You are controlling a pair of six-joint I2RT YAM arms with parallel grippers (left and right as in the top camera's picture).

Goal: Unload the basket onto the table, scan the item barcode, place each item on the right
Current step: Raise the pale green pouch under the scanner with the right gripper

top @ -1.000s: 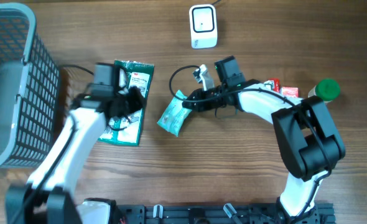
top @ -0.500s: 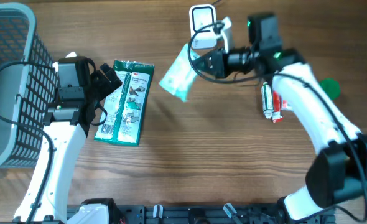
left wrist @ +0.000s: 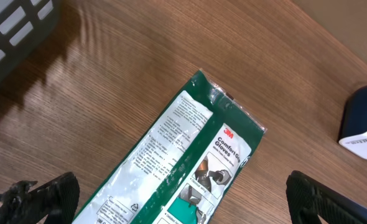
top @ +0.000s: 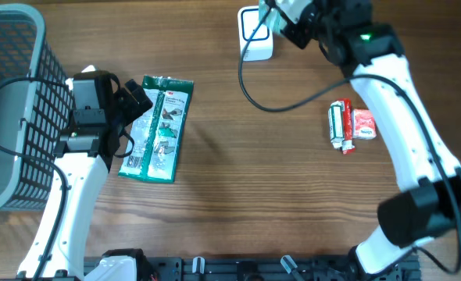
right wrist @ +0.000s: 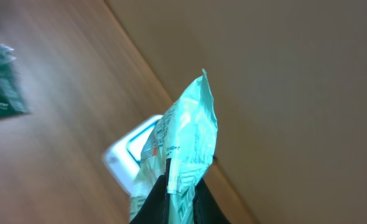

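Observation:
A mint-green packet (right wrist: 185,140) hangs upright between the fingers of my right gripper (right wrist: 182,186), which is shut on its lower edge. In the overhead view that gripper (top: 284,17) is at the table's far edge, right beside the white scanner (top: 255,35); the scanner (right wrist: 126,157) lies just behind the packet. No barcode is readable. My left gripper (top: 135,108) stands open over the top left of a green glove packet (top: 159,129) lying flat. Its fingers (left wrist: 37,198) are spread wide on either side of the green glove packet (left wrist: 193,155).
A grey mesh basket (top: 12,101) fills the left edge. A red-and-white pack (top: 339,123) and a red packet (top: 365,125) lie under the right arm. A black cable (top: 277,101) loops across the wood below the scanner.
My right arm carried the mint packet from the table's middle up to the scanner at the far edge. My left gripper opened and drew back left.

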